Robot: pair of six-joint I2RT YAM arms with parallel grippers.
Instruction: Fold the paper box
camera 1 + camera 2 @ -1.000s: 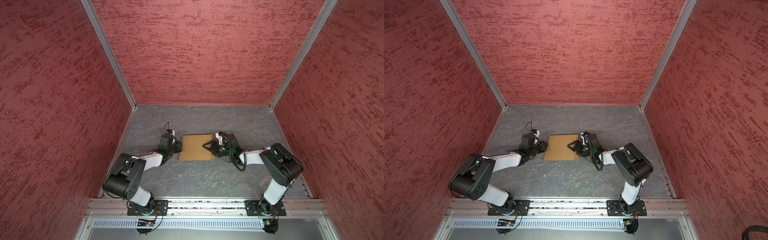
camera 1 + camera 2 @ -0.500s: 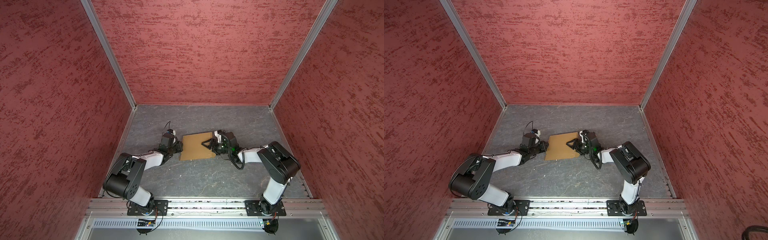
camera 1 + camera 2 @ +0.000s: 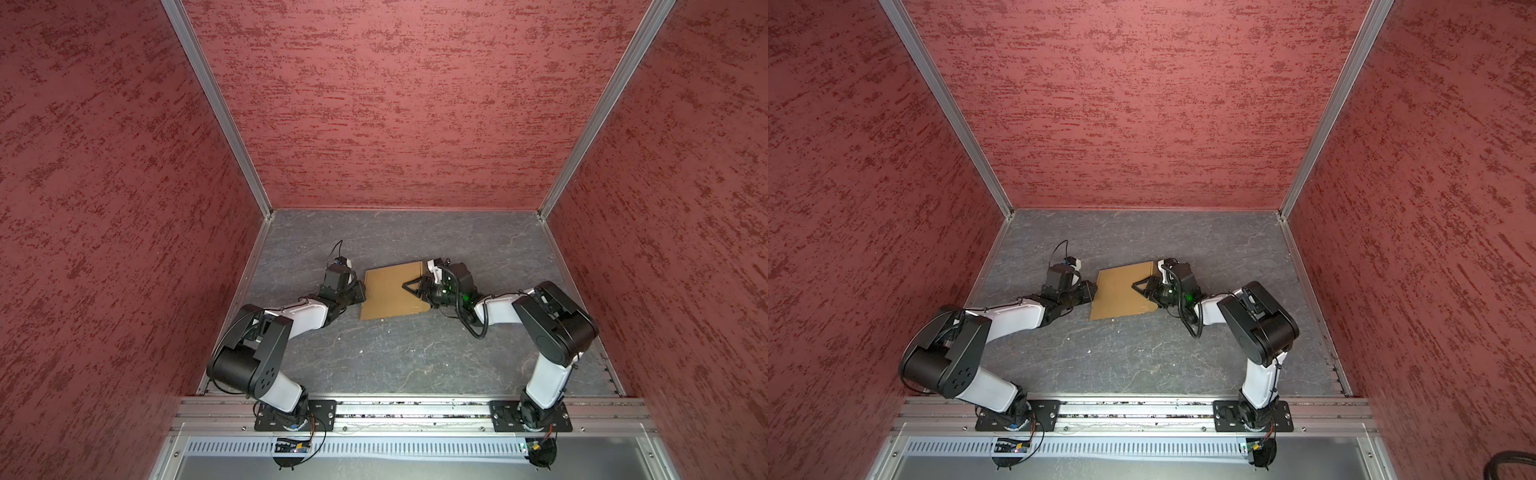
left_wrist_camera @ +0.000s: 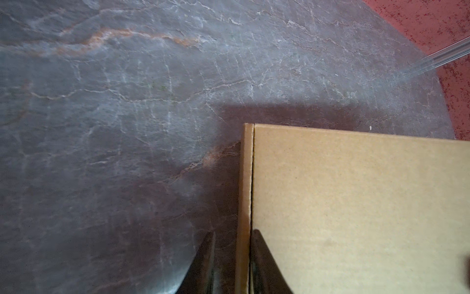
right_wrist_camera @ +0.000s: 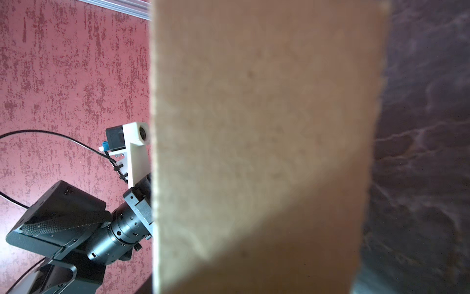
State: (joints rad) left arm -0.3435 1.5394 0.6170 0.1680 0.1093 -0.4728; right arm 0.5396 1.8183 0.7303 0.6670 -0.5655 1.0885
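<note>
The paper box (image 3: pixel 388 291) (image 3: pixel 1117 295) is a flat tan cardboard mailer lying mid-table, slightly skewed. My left gripper (image 3: pixel 360 294) (image 3: pixel 1093 293) is at its left edge. In the left wrist view its two dark fingers (image 4: pixel 264 267) straddle the box's narrow side wall (image 4: pixel 244 191), with a gap showing on the outer side. My right gripper (image 3: pixel 415 289) (image 3: pixel 1144 287) is at the box's right edge, one finger lying over the lid. Cardboard (image 5: pixel 254 127) fills the right wrist view and hides those jaws.
Red textured walls (image 3: pixel 395 104) close in the grey stone-look table (image 3: pixel 395 357) on three sides. An aluminium rail (image 3: pixel 407 409) with both arm bases runs along the front. The left arm's wrist camera (image 5: pixel 134 137) shows beyond the cardboard.
The box's far right corner has swung farther back and the box now sits skewed. My right gripper moved with that edge. The left gripper stayed at the left wall.
</note>
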